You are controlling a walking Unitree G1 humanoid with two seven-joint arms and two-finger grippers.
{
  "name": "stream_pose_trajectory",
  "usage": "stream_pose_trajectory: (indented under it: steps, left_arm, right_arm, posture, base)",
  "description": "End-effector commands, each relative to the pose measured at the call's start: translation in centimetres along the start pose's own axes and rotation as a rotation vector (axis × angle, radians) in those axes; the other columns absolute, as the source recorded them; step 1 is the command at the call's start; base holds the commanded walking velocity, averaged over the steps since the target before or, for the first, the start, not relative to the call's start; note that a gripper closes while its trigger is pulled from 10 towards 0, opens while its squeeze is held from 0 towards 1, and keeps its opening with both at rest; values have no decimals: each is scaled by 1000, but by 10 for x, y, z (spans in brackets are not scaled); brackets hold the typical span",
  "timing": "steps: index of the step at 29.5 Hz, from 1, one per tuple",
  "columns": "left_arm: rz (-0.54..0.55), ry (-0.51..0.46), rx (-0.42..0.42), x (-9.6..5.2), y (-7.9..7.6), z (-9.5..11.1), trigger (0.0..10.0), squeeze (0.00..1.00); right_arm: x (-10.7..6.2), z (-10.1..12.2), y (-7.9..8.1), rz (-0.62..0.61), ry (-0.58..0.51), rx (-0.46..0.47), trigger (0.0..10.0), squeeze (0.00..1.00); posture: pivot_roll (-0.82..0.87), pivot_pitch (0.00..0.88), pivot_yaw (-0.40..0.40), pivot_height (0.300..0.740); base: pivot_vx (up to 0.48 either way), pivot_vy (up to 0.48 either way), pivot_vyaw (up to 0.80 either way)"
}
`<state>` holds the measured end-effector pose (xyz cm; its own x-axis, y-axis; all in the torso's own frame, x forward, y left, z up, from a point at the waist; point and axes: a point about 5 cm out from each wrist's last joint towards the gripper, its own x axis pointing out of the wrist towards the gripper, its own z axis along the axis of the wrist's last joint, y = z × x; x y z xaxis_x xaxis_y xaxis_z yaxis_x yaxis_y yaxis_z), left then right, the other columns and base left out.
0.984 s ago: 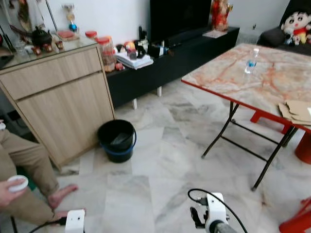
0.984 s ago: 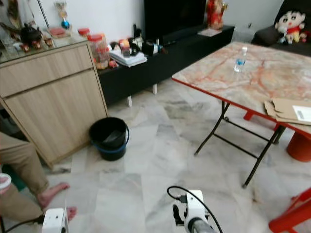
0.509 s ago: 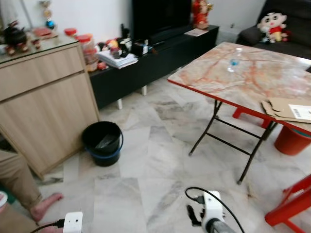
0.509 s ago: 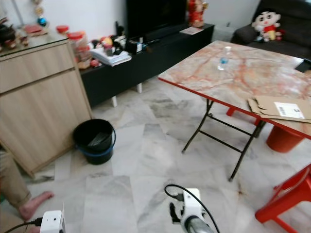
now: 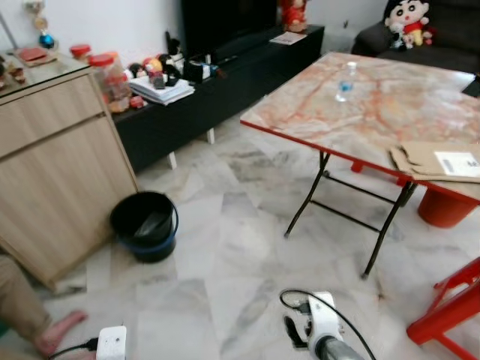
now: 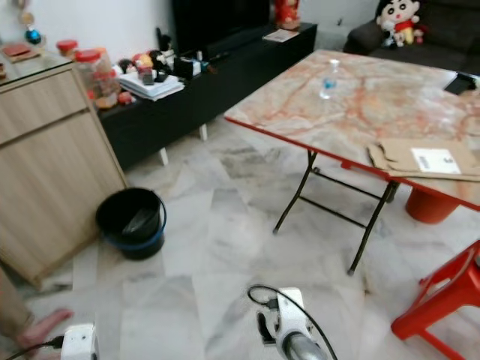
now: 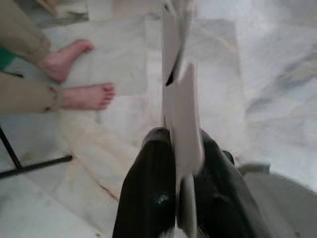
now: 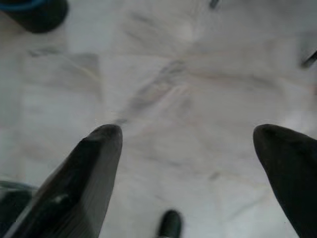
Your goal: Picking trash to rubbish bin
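Living room with a marble-tiled floor (image 5: 225, 247). The black rubbish bin (image 5: 144, 225) stands on the floor just beside the corner of a wooden cabinet (image 5: 56, 165), with something dark lying inside it (too blurred to identify). A low black TV bench (image 5: 217, 82) runs along the far wall, carrying stacked papers and small items. To the robot's right stands a folding counter (image 5: 390, 105) with a marbled orange top and red edge; on it a small water bottle (image 5: 344, 80) stands upright near the far side, and flattened cardboard (image 5: 435, 159) with a white label lies near the near edge. A red bucket (image 5: 444, 206) sits on the floor beneath the counter, and a red chair (image 5: 448, 311) stands at the right edge of the view.

The left gripper (image 7: 181, 148) hangs low over the floor, its jaws pinching a flat pale scrap of paper (image 7: 179, 114) held on edge (this is the trash, well apart from the bin). A person's bare feet (image 7: 77, 74) rest on the tiles nearby. The right gripper (image 8: 188, 144) hangs over bare floor with its jaws spread wide, holding nothing.
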<state>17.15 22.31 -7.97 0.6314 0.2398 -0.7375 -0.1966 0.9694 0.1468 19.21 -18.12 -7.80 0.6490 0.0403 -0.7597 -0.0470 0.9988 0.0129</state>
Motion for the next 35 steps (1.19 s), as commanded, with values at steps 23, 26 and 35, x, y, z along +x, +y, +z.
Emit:
stream_pose_trajectory:
  steps: [23,26,35]
  left_arm:
    - [39,16,31,-1,20,-4,10000,0]
    - [40,17,33,-1,21,-4,10000,0]
    - [38,7,41,0,22,-1,10000,0]
  right_arm:
    - [4,7,19,17,-18,10,10000,0]
    - [4,7,20,22,-19,10,10000,0]
    - [4,5,21,26,-13,-8,10000,0]
  posture:
    - [67,0,50,740]
    - [63,0,54,740]
    - [71,0,53,740]
  base:
    - [471,0,407]
    - [472,0,0]
    - [472,0,0]
